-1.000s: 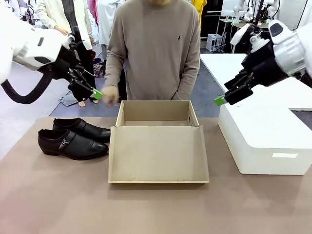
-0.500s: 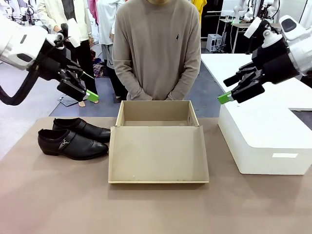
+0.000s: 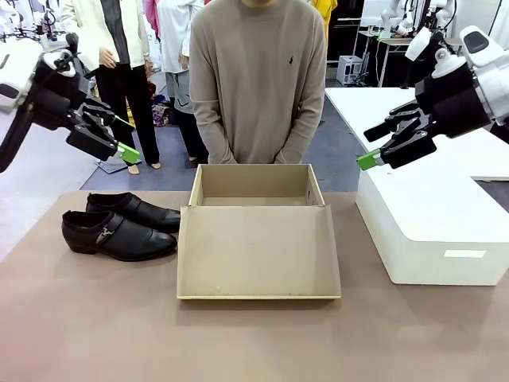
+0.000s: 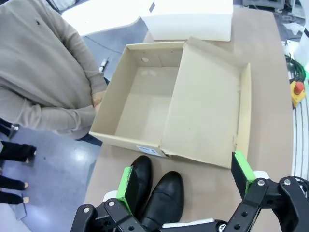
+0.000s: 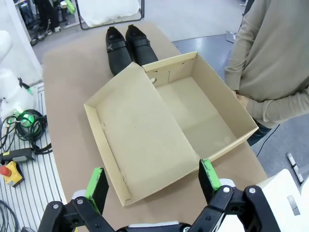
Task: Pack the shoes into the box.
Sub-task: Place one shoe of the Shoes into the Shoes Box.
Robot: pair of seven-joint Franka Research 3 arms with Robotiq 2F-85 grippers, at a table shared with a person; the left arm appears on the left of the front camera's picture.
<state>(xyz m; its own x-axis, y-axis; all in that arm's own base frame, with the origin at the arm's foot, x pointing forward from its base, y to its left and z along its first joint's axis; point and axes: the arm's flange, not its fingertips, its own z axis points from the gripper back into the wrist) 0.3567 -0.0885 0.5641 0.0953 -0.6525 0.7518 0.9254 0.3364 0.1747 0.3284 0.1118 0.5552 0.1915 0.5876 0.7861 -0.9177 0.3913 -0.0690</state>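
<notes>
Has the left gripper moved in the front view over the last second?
Yes. The left gripper has drawn back toward the picture's left, farther from the box, while the shoes lie unmoved.

Bright, even overhead light fills my views. The box [image 3: 254, 251] throws a thin, soft shadow on the table [image 3: 238, 342] toward 6 o'clock. The shoes [image 3: 119, 235] carry small glints. My wrist views bend straight lines near their edges.

Shoes [image 3: 119, 226] unobstructed beside open box [image 3: 254, 185]
</notes>
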